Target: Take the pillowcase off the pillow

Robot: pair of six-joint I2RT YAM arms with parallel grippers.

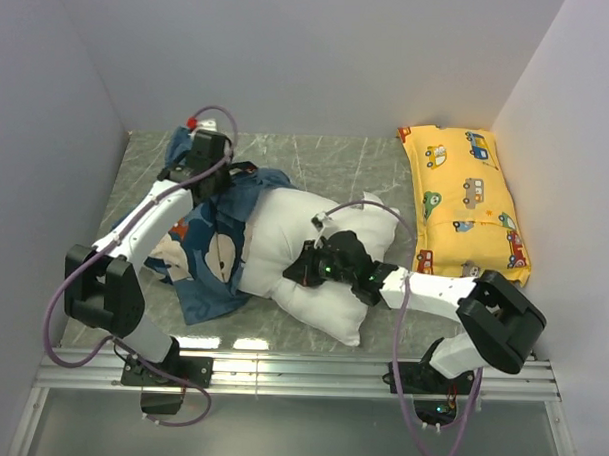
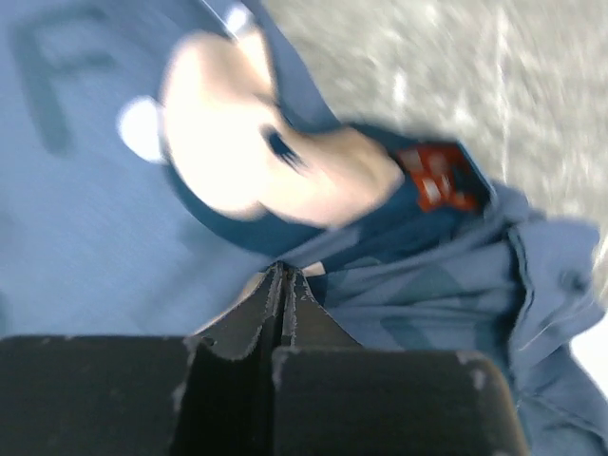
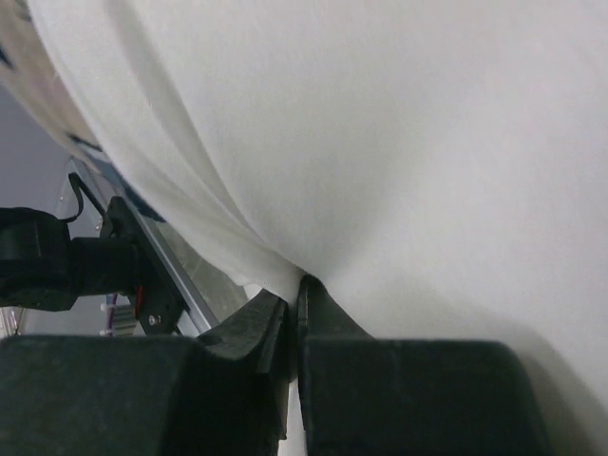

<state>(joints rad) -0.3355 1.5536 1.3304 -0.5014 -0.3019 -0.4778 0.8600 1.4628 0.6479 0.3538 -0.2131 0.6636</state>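
The dark blue pillowcase [image 1: 208, 255] with cream bear faces lies bunched at the left and still covers the left end of the white pillow [image 1: 314, 243]. The pillow's right part lies bare in the middle of the table. My left gripper [image 1: 208, 181] is shut on a fold of the pillowcase [image 2: 399, 285] at its far edge. My right gripper [image 1: 301, 270] is shut on a pinch of the white pillow [image 3: 399, 142] near its front side. In the right wrist view the pillow fills most of the frame.
A smaller yellow pillow [image 1: 466, 199] printed with cartoon vehicles lies at the back right by the wall. White walls close in the left, back and right. A metal rail [image 1: 300, 366] runs along the near edge.
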